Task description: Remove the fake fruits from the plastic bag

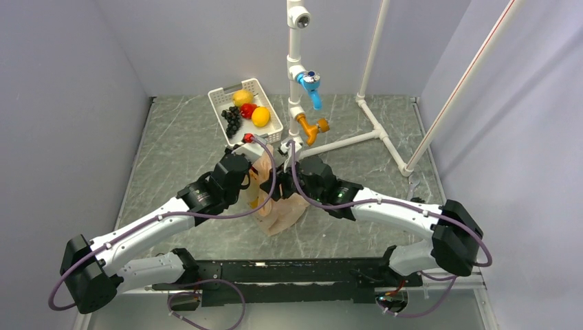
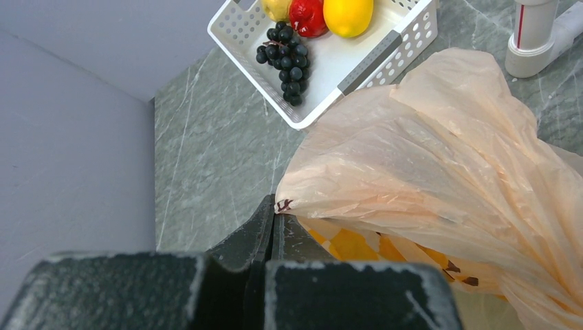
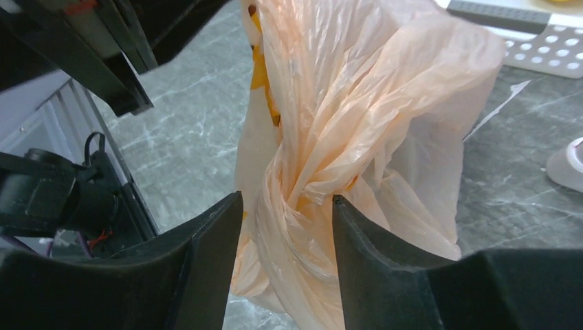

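The peach-orange plastic bag (image 1: 283,210) hangs crumpled between my two grippers over the middle of the table. My left gripper (image 2: 273,210) is shut on a printed edge of the plastic bag (image 2: 426,151). My right gripper (image 3: 285,199) is open, and the twisted middle of the plastic bag (image 3: 357,103) runs between its fingers. Only folds and a yellow print show through the film; no fruit is visible inside. A red bell pepper (image 1: 248,110) lies in the white basket (image 1: 270,104), seen in the left wrist view as the red bell pepper (image 2: 307,15).
The basket (image 2: 385,58) also holds a black grape bunch (image 2: 285,58), a yellow lemon (image 1: 242,96) and an orange fruit (image 1: 260,116). A white pipe stand with a blue valve (image 1: 311,82) and an orange valve (image 1: 313,127) rises just behind the bag.
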Available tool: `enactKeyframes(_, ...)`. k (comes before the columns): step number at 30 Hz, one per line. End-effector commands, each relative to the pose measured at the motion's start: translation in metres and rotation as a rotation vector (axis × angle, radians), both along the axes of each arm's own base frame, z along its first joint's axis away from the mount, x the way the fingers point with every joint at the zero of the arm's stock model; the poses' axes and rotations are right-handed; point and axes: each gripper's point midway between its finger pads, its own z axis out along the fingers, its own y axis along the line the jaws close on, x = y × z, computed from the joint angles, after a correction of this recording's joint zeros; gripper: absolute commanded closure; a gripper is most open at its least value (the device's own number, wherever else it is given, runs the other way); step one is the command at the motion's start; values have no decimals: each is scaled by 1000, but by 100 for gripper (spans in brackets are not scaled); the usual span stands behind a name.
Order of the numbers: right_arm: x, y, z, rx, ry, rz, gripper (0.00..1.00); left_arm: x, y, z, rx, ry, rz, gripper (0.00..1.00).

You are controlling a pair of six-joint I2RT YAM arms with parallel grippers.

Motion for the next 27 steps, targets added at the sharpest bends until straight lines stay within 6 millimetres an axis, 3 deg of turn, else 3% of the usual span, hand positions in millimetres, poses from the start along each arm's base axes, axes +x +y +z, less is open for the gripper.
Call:
enactKeyframes(1,-2,11,14,51,-8,25,50,3,2,19,-38,-57,24,100)
enactKeyframes(2,-3,7,7,41,-1,14,54,4,2,20,-40,-60,22,100)
enactKeyframes(4,-4,-2,-6,11,16,-10,77,4,2,22,-40,-62,22,100)
enactKeyframes(6,-3,-17,-17,-21,26,-66,88,4,4,23,-39,-69,30,100)
enactKeyframes(8,-3,-36,-21,-39,21,-120,92,3,6,25,-37,-76,40,100)
enactKeyframes(13,-12,-83,-40,-85,11,-217,98,3,15,32,-32,-107,75,100)
enactKeyframes(17,-22,-107,-63,-138,41,-244,98,4,21,33,-30,-114,98,100)
enactKeyframes(21,-26,-111,-64,-123,47,-244,98,5,25,30,-31,-102,110,100)
enactKeyframes(27,-22,-92,-40,-43,1,-195,98,3,24,18,-29,-73,106,100)
